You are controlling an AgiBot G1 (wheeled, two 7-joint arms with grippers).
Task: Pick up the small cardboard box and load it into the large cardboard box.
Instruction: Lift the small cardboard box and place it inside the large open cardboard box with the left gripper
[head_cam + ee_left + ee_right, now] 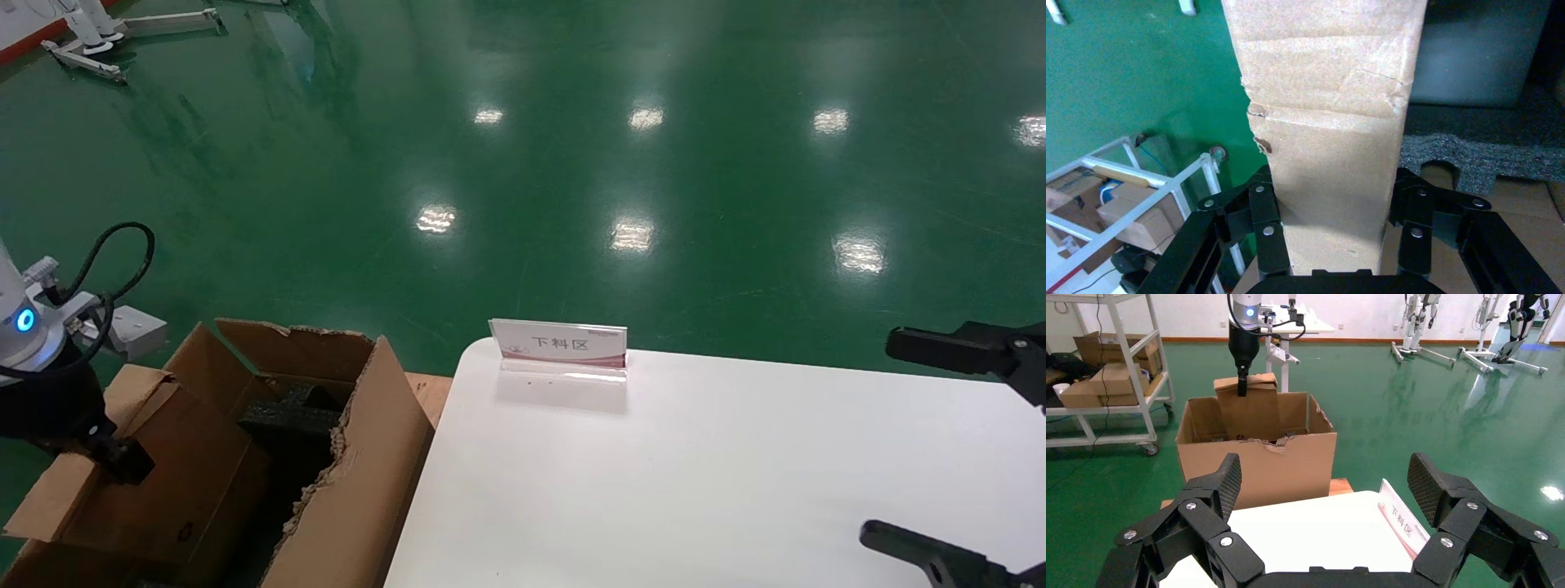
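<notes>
1. Cardboard fills the left gripper [1333, 245]: its black fingers [1271, 236] are closed across the narrow top side of the small cardboard box [155, 482], one on each broad face of the box, both pressed against it.
2. Held this way, the small cardboard box hangs partly inside the large cardboard box [368, 482], its lower part below the big carton's rim and its top side and the gripper above the rim; whether its bottom touches anything inside cannot be told.
3. Seen from the right wrist, the small cardboard box [1249, 410] stands close to upright in the open top of the large cardboard box [1257, 462], with a small dark printed mark low on the face turned toward the camera.
4. Black foam padding [290, 420] lies inside the large cardboard box, just beside the held carton, and the big carton's flap edges are ragged.
5. Beside the large cardboard box stands a white table [735, 490], with a wooden pallet corner [426, 392] showing between the two.
6. A small sign holder [560, 349] with printed characters stands at the table's far edge, near the large cardboard box.
7. The right gripper [1324, 490] hovers over the table, well apart from the large cardboard box, its fingers spread wide with nothing between them.
8. A metal rack [1101, 398] carrying other cartons stands on the green floor [572, 163] beyond the large cardboard box.
</notes>
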